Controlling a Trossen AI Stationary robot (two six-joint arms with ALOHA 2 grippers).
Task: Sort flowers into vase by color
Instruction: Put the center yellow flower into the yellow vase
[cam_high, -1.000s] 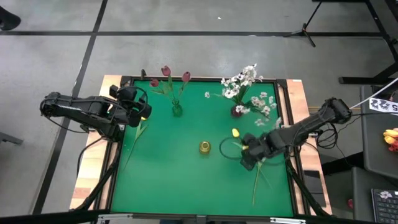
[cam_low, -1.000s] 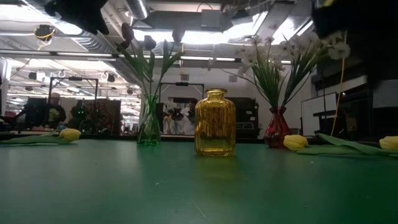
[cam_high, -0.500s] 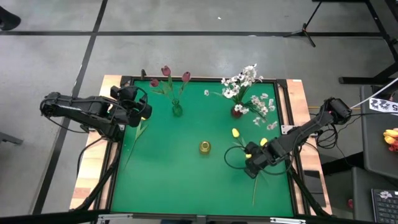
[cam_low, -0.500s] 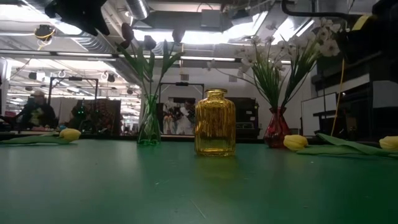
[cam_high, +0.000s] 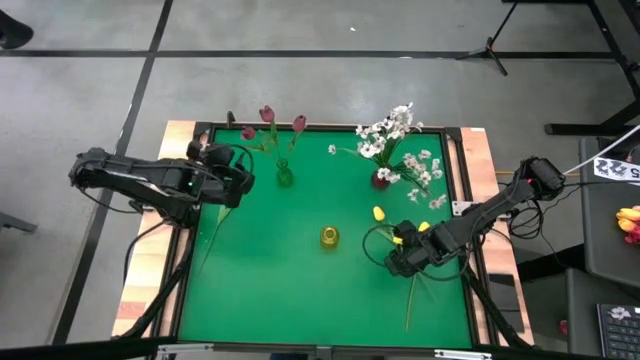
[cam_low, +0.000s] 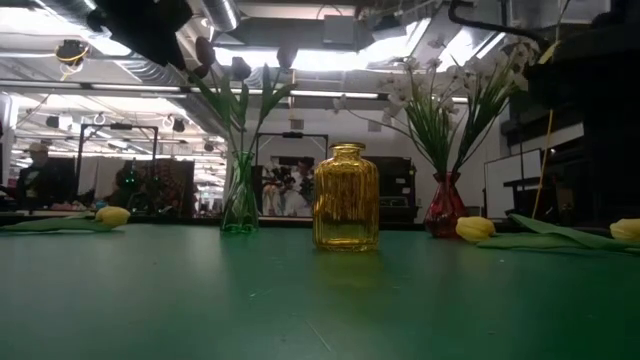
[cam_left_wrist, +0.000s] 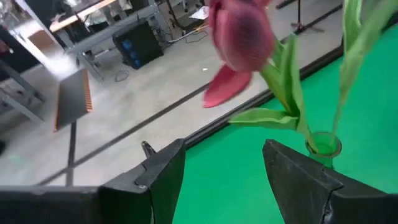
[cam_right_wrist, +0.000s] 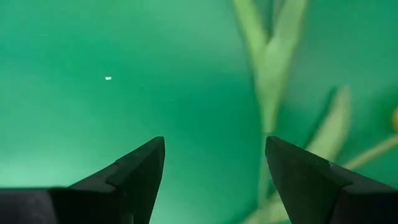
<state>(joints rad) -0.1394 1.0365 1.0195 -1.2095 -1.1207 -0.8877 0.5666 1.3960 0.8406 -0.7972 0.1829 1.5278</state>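
High view: left gripper (cam_high: 243, 178) is held released near the tabletop's (cam_high: 270, 290) far-left corner, beside the green vase (cam_high: 285, 178) of maroon tulips (cam_high: 267, 114). Right gripper (cam_high: 392, 262) is spread empty over a yellow tulip's stem (cam_high: 411, 295) near the right edge, likely lined up for pickup.

Low view: amber vase (cam_low: 346, 197) is seen empty at centre.

Right wrist view: pale green leaves (cam_right_wrist: 268, 68) are seen flat on the mat, ungrasped.
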